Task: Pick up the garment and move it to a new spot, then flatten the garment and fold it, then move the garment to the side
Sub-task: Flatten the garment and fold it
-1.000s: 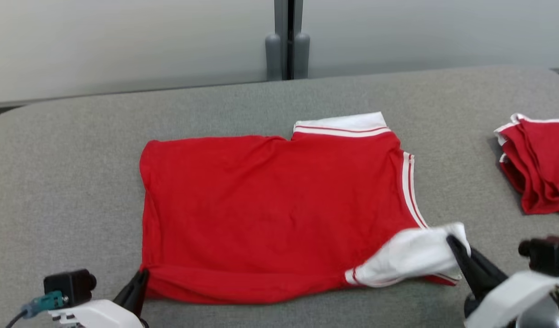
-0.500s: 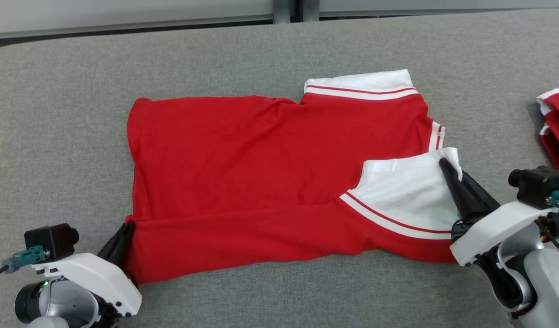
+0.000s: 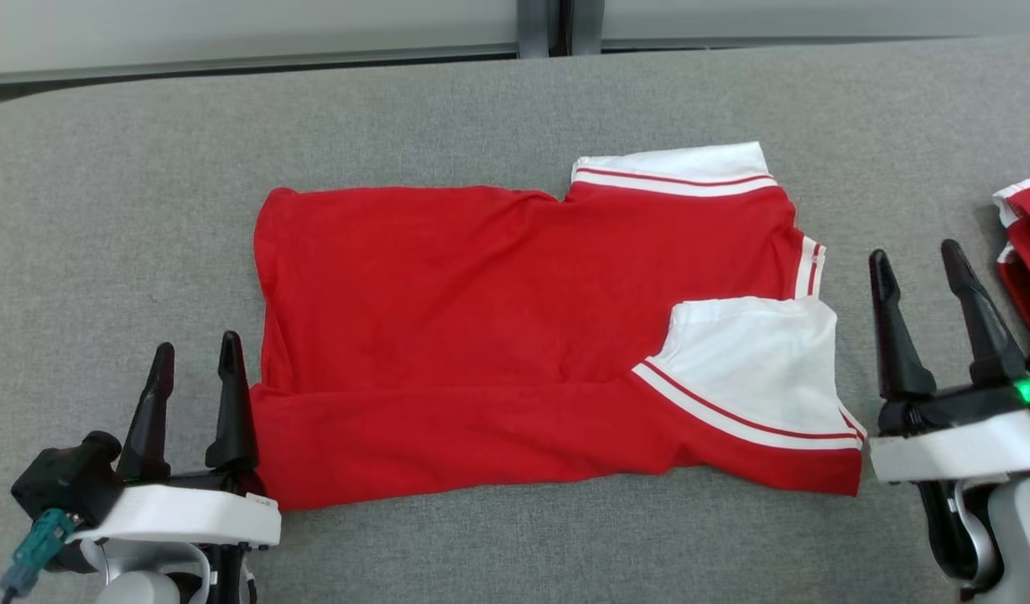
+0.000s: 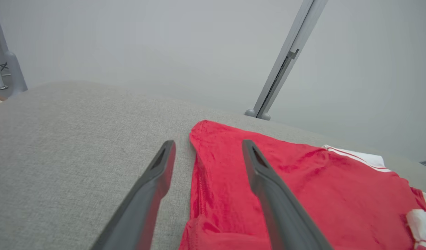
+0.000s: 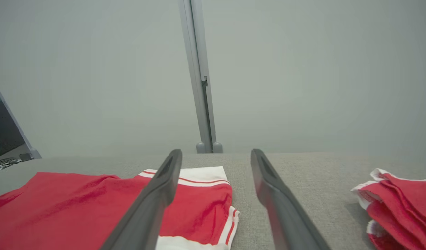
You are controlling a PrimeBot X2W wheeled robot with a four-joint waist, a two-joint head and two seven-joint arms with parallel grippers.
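The red short-sleeved shirt with white striped trim [image 3: 498, 335] lies in the middle of the grey fabric-covered table [image 3: 129, 168], its near strip folded over. A further fold would go best with both near corners pinched level and carried together. The left gripper [image 3: 195, 348] stands wide and empty at the shirt's left edge; the right gripper [image 3: 915, 253], equally wide, holds nothing beside the sleeve
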